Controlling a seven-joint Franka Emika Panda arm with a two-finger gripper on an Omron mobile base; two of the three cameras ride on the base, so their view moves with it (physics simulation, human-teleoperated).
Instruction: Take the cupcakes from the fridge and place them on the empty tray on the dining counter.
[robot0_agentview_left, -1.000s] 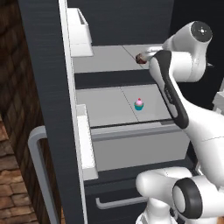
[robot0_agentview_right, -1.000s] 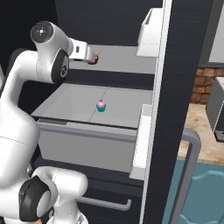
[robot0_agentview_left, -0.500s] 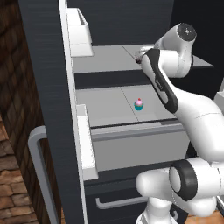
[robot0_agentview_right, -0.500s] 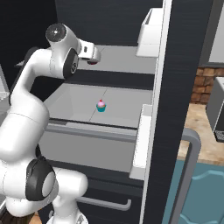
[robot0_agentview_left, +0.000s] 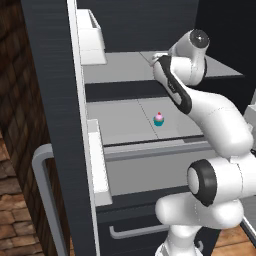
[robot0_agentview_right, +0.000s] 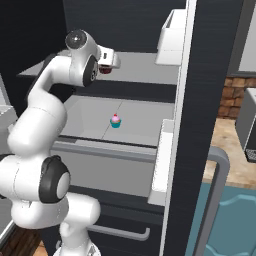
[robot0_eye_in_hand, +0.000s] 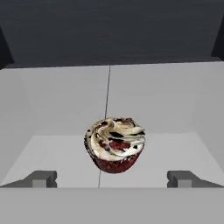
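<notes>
Setting: rendered home kitchen. Evidence: open black fridge (robot0_agentview_left: 55, 100) with grey shelves (robot0_agentview_right: 140, 117), a cupcake (robot0_agentview_left: 159, 119) stored inside, brick wall (robot0_agentview_left: 15, 165), wood floor (robot0_agentview_left: 235, 240).

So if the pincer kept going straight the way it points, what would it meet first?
Probably the dark cupcake, centred ahead between the open pincer's tips on the fridge shelf; behind it is the back wall.
</notes>
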